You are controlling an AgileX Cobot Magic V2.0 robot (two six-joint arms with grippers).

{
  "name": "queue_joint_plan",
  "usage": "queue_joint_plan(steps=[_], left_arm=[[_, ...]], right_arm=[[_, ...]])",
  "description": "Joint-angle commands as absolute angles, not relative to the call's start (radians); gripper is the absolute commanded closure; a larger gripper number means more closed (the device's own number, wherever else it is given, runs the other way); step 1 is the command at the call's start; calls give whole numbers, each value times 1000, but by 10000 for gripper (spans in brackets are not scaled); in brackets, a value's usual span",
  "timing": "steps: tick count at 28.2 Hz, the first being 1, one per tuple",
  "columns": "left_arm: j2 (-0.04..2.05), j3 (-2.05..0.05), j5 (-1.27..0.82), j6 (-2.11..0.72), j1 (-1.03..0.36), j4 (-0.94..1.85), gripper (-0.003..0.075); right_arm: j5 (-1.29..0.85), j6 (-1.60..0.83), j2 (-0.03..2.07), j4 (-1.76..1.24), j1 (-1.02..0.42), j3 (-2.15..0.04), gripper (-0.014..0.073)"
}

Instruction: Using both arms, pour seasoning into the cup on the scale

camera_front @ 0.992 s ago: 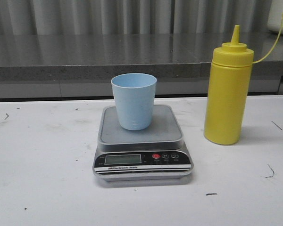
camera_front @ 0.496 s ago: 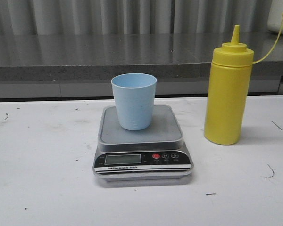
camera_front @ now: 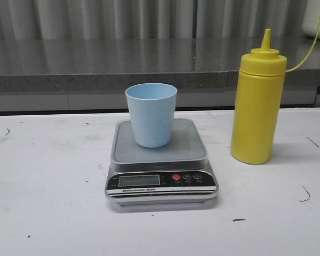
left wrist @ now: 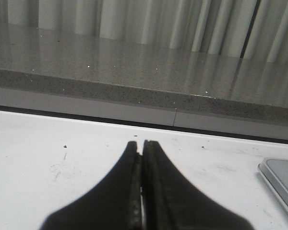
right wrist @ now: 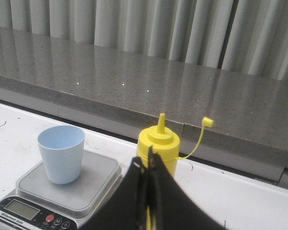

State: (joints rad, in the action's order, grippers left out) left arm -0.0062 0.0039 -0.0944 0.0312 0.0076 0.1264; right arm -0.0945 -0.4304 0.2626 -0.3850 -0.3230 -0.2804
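Fingers of the left gripper (left wrist: 142, 143): black, tapered, pressed together with only a hairline seam between them, holding nothing, poised over bare white table (left wrist: 48, 158). Beyond their tips: a grey speckled ledge (left wrist: 134, 72) and pale vertical curtain folds (left wrist: 149, 24). Off to one side of these fingers, well apart: one corner of the scale (left wrist: 281, 175), silver-grey, at the frame edge. Fingers of the right gripper (right wrist: 146, 165): black, likewise closed against each other, empty. Directly beyond their tips: the seasoning bottle (right wrist: 159, 146), yellow, upright, pointed nozzle uncapped, its small cap (right wrist: 207, 121) dangling outward on a thin yellow cord; whether the fingertips touch the bottle cannot be told, as they overlap its lower body in this view. Beside that bottle, ahead of the right fingers and to one side: the cup (right wrist: 61, 153), light blue, tapered, upright, standing on the scale platform. Front view, neither gripper visible: cup (camera_front: 151, 114) roughly centred on the square platform of the scale (camera_front: 161, 162); LCD display and red and black buttons on the near edge; display reading too small to tell. Seasoning bottle (camera_front: 257, 104) standing on the table (camera_front: 48, 181) just beside the scale, not touching it, taller than the cup. Small dark scuffs scattered on the tabletop.
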Motion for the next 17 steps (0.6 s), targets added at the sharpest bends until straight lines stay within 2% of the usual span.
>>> queue_joint_plan(steps=[1,17], left_arm=[[-22,29,-13,44,10,135,740],[-22,29,-13,44,10,135,740]], right_arm=[[-19,-436,269,-386,-316,-305,636],[18,-416,257,-339,-314,-222,636]])
